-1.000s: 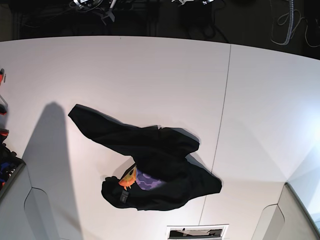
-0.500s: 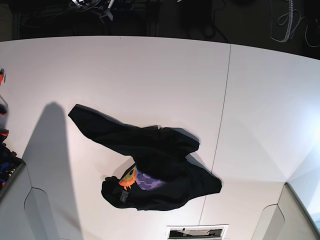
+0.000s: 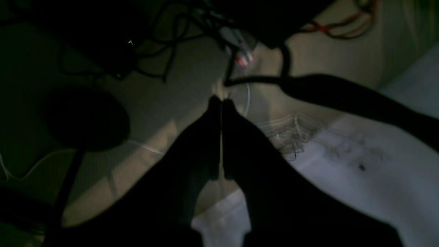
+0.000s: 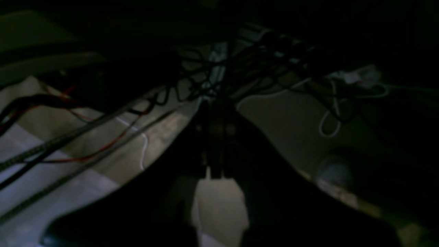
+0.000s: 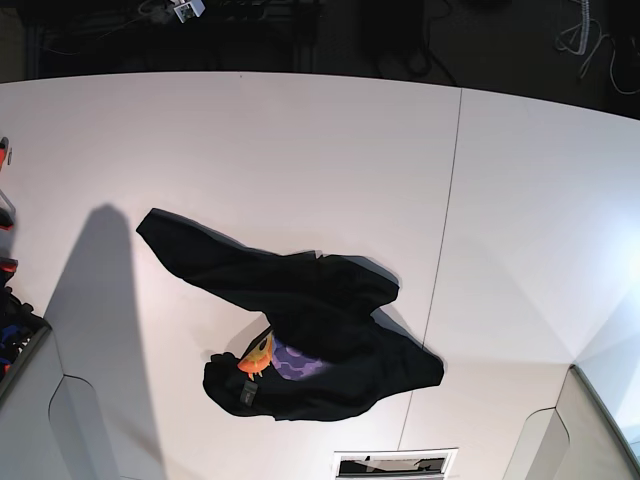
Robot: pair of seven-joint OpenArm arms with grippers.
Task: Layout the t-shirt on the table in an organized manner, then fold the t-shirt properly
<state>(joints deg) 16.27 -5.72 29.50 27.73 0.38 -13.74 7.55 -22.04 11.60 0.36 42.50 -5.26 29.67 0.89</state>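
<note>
Since the earlier base frames nothing on the table (image 5: 300,140) has shifted: the t-shirt (image 5: 300,310) lies in the same crumpled heap, and only our own grippers and their cables in the dark strip beyond the far edge have moved. We see both our arms off the tabletop, moving. The left gripper (image 3: 221,100) has its fingers pressed together on nothing, pointing over a dim floor with cables (image 3: 240,51), a pale surface showing below and to its right. The right gripper (image 4: 216,103) is likewise closed tight and empty, with a tangle of wires (image 4: 257,58) just ahead of its tips. Neither wrist view shows the shirt, so it is well away from both grippers. In the base view it rests in the near-middle of the table, left of the dark seam (image 5: 445,230), one long arm of cloth trailing toward the far left, the orange and purple print (image 5: 275,355) half buried under a fold. We judge the layout step is not yet begun. To do it well we should open both grippers before descending, pinch two separate edges such as the shoulders or hem corners, not the bunched middle, lift enough for the folds to fall free, then draw the cloth apart and lay it flat.
</note>
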